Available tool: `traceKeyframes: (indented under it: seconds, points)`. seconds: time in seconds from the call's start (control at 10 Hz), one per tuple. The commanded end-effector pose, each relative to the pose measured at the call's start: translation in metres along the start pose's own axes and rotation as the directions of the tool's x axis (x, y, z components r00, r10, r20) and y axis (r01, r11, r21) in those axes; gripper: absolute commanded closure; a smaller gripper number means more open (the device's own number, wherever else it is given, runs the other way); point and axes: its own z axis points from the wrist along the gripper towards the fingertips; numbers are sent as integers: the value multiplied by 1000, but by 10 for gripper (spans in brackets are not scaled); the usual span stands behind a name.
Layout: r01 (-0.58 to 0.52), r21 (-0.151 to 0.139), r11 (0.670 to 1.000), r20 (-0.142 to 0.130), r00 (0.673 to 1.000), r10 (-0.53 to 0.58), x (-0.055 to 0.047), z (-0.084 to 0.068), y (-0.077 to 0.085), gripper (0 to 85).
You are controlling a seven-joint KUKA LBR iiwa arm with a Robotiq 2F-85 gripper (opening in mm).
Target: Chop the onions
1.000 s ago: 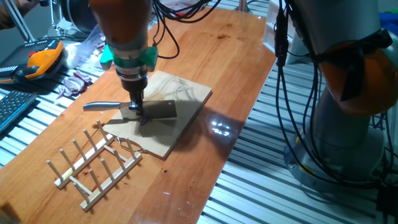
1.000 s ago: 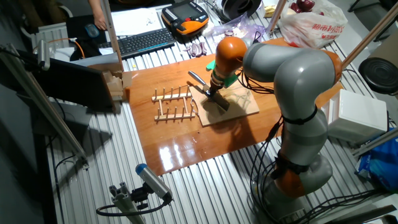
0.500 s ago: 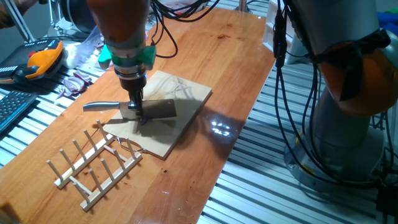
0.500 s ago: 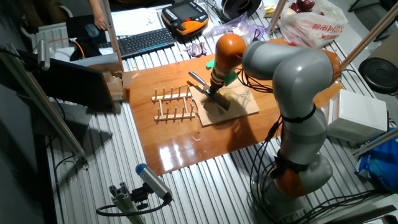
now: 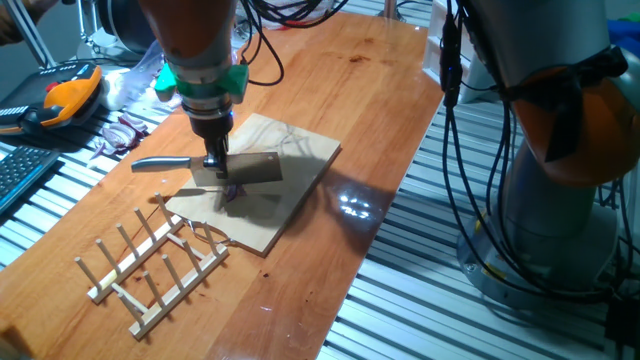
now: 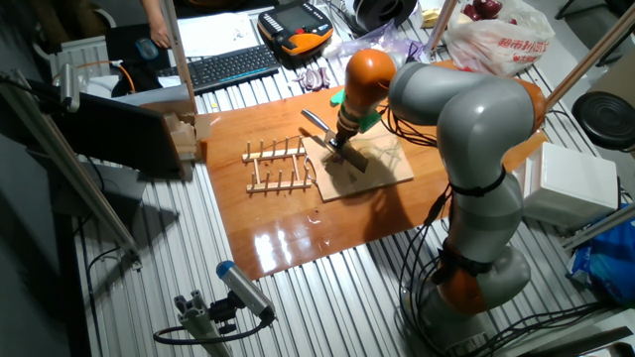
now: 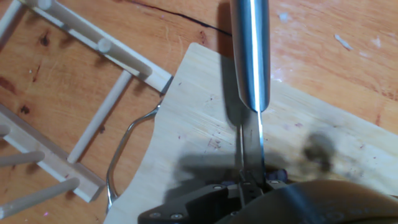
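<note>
Nearest the lens, in the hand view, the knife [image 7: 250, 74] is seen edge-on, its steel handle running up the frame and its thin blade pinched between the jaws at the bottom edge. The gripper [image 5: 216, 165] is thus closed on the blade's spine.

Beneath it lies the wooden board [image 7: 205, 134], and a small purple bit of the onions [image 7: 281, 175] is glimpsed just beside the blade; in one fixed view the onions [image 5: 231, 192] are shown as a tiny purple sliver on the board, directly under the blade.

Compared with the frames 1 s and 0.5 s earlier, the knife [image 5: 212, 169] has been raised: its blade, then pressed down at the sliver, is now held clear above the board [image 5: 262, 180], with a shadow visible below. A completed cut stroke and the lift before the next 1 is judged to be shown.

Farther off, the peg rack [image 5: 150, 262] rests beside the board on the table [image 5: 330, 90].
</note>
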Motion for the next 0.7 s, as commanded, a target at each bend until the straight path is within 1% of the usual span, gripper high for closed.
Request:
traceKeyframes:
  seconds: [0.0, 0.1, 0.2, 0.6]
  points:
    - [0, -2, 1000, -3, 1000, 0, -1, -2, -1, 850]
    - [0, 0, 1000, -4, 1000, 0, -1, -2, -2, 850]
    - [0, 9, 1000, -3, 1000, 0, 0, 1, -3, 850]
    - [0, 19, 1000, 29, 1000, -1, 4, 18, 0, 850]
